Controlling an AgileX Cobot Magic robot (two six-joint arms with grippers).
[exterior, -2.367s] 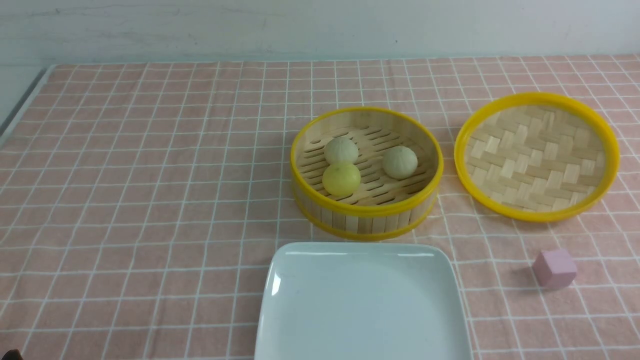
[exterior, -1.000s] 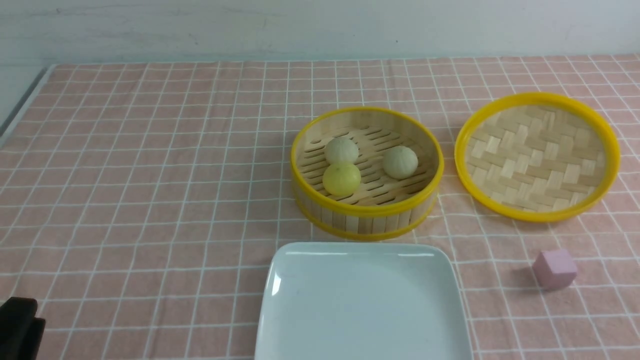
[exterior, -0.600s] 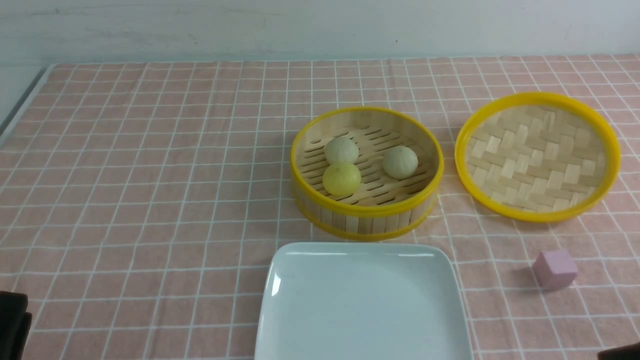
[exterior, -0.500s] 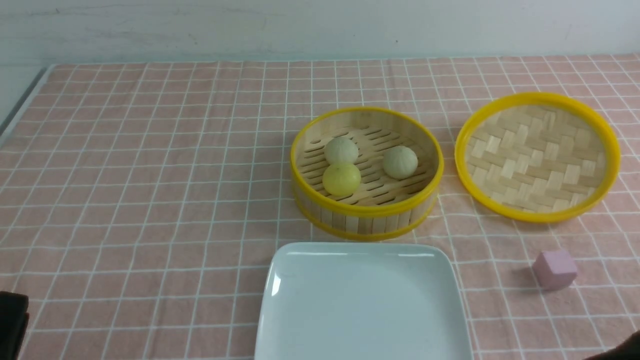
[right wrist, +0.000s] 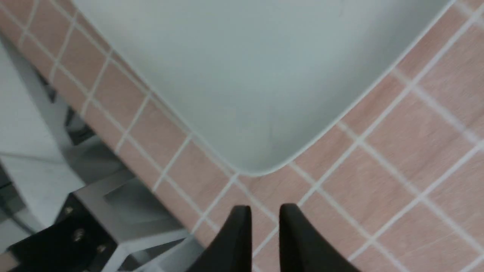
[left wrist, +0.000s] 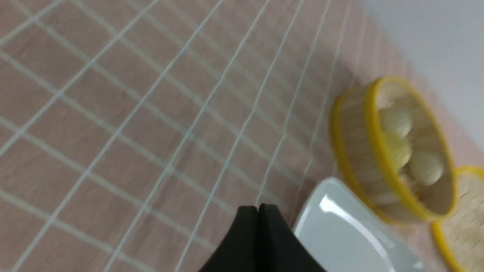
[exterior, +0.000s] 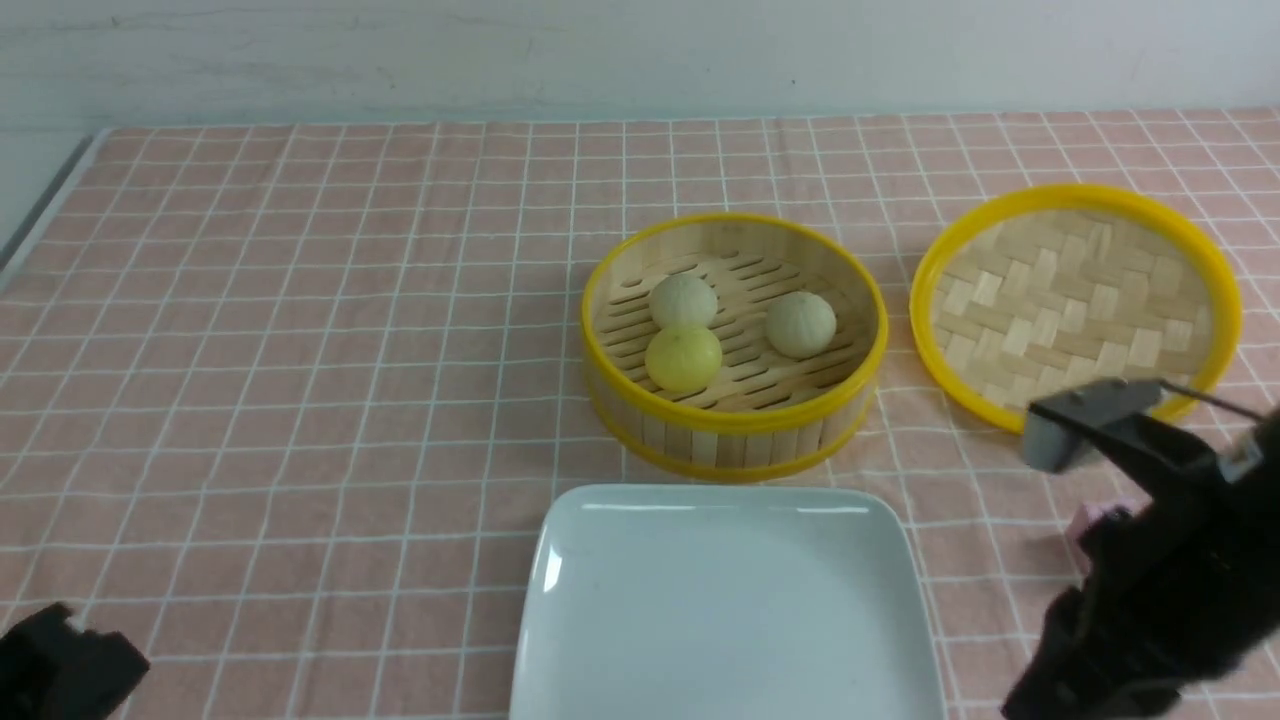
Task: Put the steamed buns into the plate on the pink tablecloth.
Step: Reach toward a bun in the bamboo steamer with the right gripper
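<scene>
Three steamed buns lie in a bamboo steamer basket [exterior: 735, 420]: two off-white ones [exterior: 683, 300] [exterior: 800, 324] and a pale yellow one [exterior: 683, 358]. The white plate [exterior: 725, 610] sits empty on the pink tablecloth [exterior: 300, 350], just in front of the basket. My left gripper [exterior: 60, 670] is low at the front left, shut and empty [left wrist: 258, 207], far from the buns. My right gripper [exterior: 1030, 695] hangs right of the plate, over the cloth by the plate's near corner [right wrist: 264, 207]. Its fingers stand a narrow gap apart, with nothing between them.
The woven yellow-rimmed lid [exterior: 1075, 310] lies right of the basket. A small pink cube [exterior: 1095, 518] is mostly hidden behind my right arm. The table's front edge and the robot's frame [right wrist: 94, 196] show close to my right gripper.
My right arm has swung in from the bottom right corner and now covers most of the pink cube. My left gripper has shifted a little at the bottom left. Buns and plate have not moved.
</scene>
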